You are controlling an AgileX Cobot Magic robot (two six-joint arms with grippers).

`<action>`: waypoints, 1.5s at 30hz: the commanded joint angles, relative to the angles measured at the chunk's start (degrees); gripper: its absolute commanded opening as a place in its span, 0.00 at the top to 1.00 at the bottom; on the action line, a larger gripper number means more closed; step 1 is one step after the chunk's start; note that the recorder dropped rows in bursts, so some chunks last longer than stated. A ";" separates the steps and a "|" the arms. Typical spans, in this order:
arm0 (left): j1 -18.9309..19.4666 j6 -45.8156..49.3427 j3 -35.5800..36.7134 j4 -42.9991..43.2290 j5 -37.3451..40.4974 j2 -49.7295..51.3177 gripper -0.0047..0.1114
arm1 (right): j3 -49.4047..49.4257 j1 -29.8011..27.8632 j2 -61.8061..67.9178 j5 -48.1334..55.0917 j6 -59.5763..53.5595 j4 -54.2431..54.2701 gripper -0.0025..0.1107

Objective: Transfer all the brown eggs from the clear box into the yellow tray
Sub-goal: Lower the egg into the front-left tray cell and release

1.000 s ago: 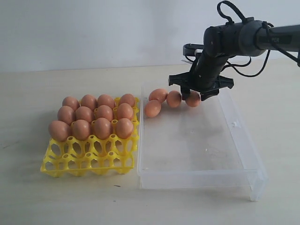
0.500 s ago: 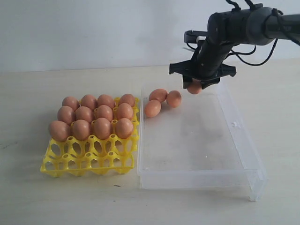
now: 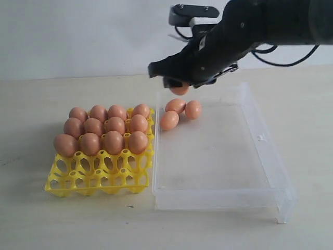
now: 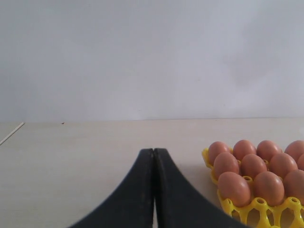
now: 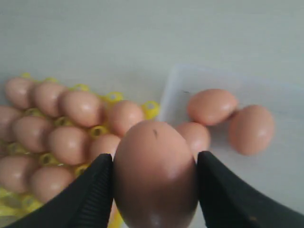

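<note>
the brown egg point(image 5: 153, 166) in hand is light and rigid but thin-shelled and smooth, so it could crack or slip; it is best pinched gently across its waist, as the right arm's fingers point(image 5: 97, 190) hold it now, one on each side; it hangs above the far left corner of the clear box point(image 3: 223, 200), near the yellow tray point(image 3: 99, 186); three more eggs point(image 3: 170, 120) lie in that corner; the tray holds twelve, its two near rows empty; the left fingers point(image 4: 137, 199) are pressed together — holding nothing
</note>
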 commanded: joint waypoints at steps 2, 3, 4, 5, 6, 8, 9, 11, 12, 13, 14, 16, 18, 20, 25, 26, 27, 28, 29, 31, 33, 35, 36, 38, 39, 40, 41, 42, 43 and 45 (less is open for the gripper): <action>-0.15 -0.21 0.19 -0.42 -0.13 -0.33 0.96 | 9.94 8.73 -3.35 -17.48 -0.11 1.58 0.98; -0.15 -0.21 0.19 -0.42 -0.13 -0.33 0.96 | 11.03 10.64 -3.35 -19.78 -0.11 1.58 0.98; -0.15 -0.21 0.19 -0.42 -0.13 -0.33 0.96 | 11.64 11.94 -3.35 -21.84 -0.11 1.58 0.98; -0.15 -0.21 0.19 -0.42 -0.13 -0.33 0.96 | 12.07 13.13 -3.24 -23.32 -0.11 1.58 0.98; -0.15 -0.21 0.19 -0.42 -0.13 -0.33 0.96 | 12.41 14.82 -2.98 -25.10 -0.11 1.58 0.98; -0.15 -0.21 0.19 -0.42 -0.13 -0.33 0.96 | 12.40 17.06 -2.52 -27.25 -0.11 1.58 0.98; -0.15 -0.21 0.19 -0.42 -0.13 -0.33 0.96 | 12.40 18.18 -1.91 -29.52 -0.11 1.58 0.98; -0.15 -0.21 0.19 -0.42 -0.13 -0.33 0.96 | 12.40 20.14 -0.83 -33.48 -0.22 1.58 0.98; -0.15 -0.21 0.19 -0.42 -0.13 -0.33 0.96 | 12.40 20.95 -0.24 -35.61 -0.22 1.58 0.98; -0.15 -0.21 0.19 -0.42 -0.13 -0.33 0.96 | 12.40 21.48 0.52 -37.82 -0.30 1.58 0.98; -0.15 -0.21 0.19 -0.42 -0.13 -0.33 0.96 | 12.40 22.11 1.40 -39.82 -0.30 1.58 0.98; -0.15 -0.21 0.19 -0.42 -0.13 -0.33 0.96 | 12.40 22.95 3.01 -42.22 -0.20 1.68 0.98; -0.15 -0.21 0.19 -0.42 -0.13 -0.33 0.96 | 12.30 23.70 4.96 -44.18 -0.20 1.68 0.98; -0.15 -0.21 0.19 -0.42 -0.13 -0.33 0.96 | 12.30 24.29 6.57 -45.30 -0.20 1.68 0.98; -0.15 -0.21 0.19 -0.42 -0.13 -0.33 0.96 | 12.20 24.98 10.18 -49.25 -0.05 1.79 0.98; -0.15 -0.21 0.19 -0.42 -0.13 -0.33 0.96 | 12.23 24.98 10.70 -50.02 -0.05 1.79 0.98; -0.15 -0.21 0.19 -0.42 -0.13 -0.33 0.96 | 12.23 24.99 11.11 -51.19 0.55 1.79 0.98; -0.15 -0.21 0.19 -0.42 -0.13 -0.33 0.96 | 12.23 24.99 11.63 -52.17 1.23 1.79 0.98; -0.15 -0.21 0.19 -0.42 -0.13 -0.33 0.96 | 12.18 24.99 11.98 -52.84 1.22 1.79 0.98; -0.15 -0.21 0.19 -0.42 -0.13 -0.33 0.96 | 12.18 24.99 13.00 -53.31 1.22 1.79 0.98; -0.15 -0.21 0.19 -0.42 -0.13 -0.33 0.96 | 12.18 24.99 13.78 -53.11 1.33 1.79 0.98; -0.15 -0.21 0.19 -0.42 -0.13 -0.33 0.96 | 12.18 24.99 14.50 -53.11 1.33 1.79 0.98; -0.15 -0.21 0.19 -0.42 -0.13 -0.33 0.96 | 12.18 24.99 14.91 -53.11 1.33 1.79 0.98; -0.15 -0.21 0.19 -0.42 -0.13 -0.33 0.96 | 11.46 24.99 15.36 -52.40 1.33 1.79 0.98; -0.15 -0.21 0.19 -0.42 -0.13 -0.33 0.96 | 10.73 24.99 15.78 -51.81 1.33 1.79 0.98; -0.15 -0.21 0.19 -0.42 -0.13 -0.33 0.96 | 9.87 24.99 16.07 -51.43 1.68 1.79 0.98; -0.15 -0.21 0.19 -0.42 -0.13 -0.33 0.96 | 8.85 24.99 16.39 -51.17 2.09 1.79 0.98; -0.15 -0.21 0.19 -0.42 -0.13 -0.33 0.96 | 7.75 24.99 16.80 -50.63 2.56 1.79 0.98; -0.15 -0.21 0.19 -0.42 -0.13 -0.33 0.96 | 6.52 24.99 17.28 -49.87 2.69 1.79 0.98; -0.15 -0.21 0.19 -0.42 -0.13 -0.33 0.96 | 4.43 24.99 18.29 -46.96 3.09 1.79 0.98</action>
